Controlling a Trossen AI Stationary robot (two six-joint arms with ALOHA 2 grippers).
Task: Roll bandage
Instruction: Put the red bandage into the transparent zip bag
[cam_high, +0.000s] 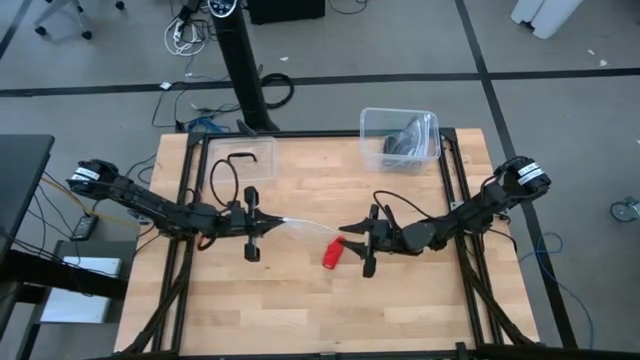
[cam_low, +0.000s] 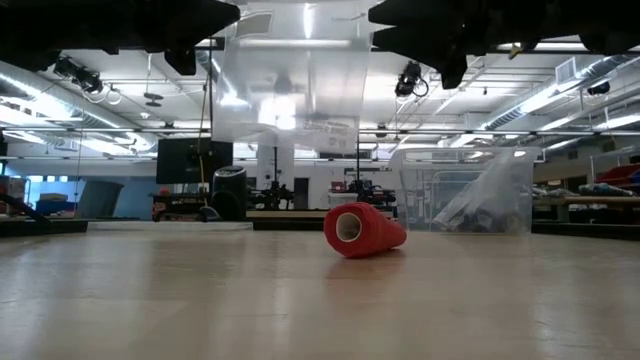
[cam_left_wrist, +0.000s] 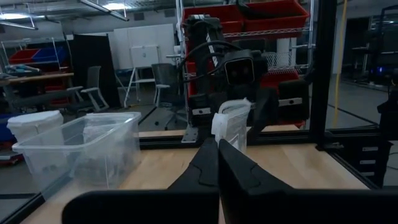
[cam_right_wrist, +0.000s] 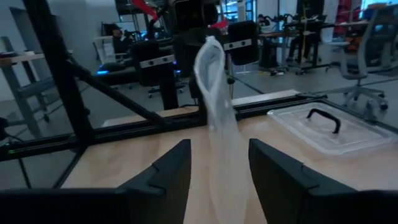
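I read the scene from the worktop (cam_high: 300, 310) centre outward. The bandage (cam_high: 331, 252) lies on the wood as a short red roll, already wound. In the low view the bandage (cam_low: 363, 230) rests on its side with one open end facing the camera, tilted slightly.

The right gripper (cam_high: 352, 240) is the nearer one. In the high view the roll sits at about 7 o'clock from its fingers, just beside them; from the low view I judge it not touching. The right wrist view shows those fingers (cam_right_wrist: 171, 171) spread apart, holding nothing.

The left gripper (cam_high: 268, 226) is farther off; the roll lies at about 4 o'clock from it. Its fingers (cam_left_wrist: 217, 165) are closed on the end of a clear plastic bag (cam_high: 300, 226), which hangs in the air between the two grippers.

I judge the roll's long axis to run roughly from 1 to 7 o'clock in the high view. Any pickup falls to the right arm.

Beyond, a clear bin (cam_high: 400, 138) stands at 1 o'clock and a clear lid (cam_high: 240, 160) at 11 o'clock.
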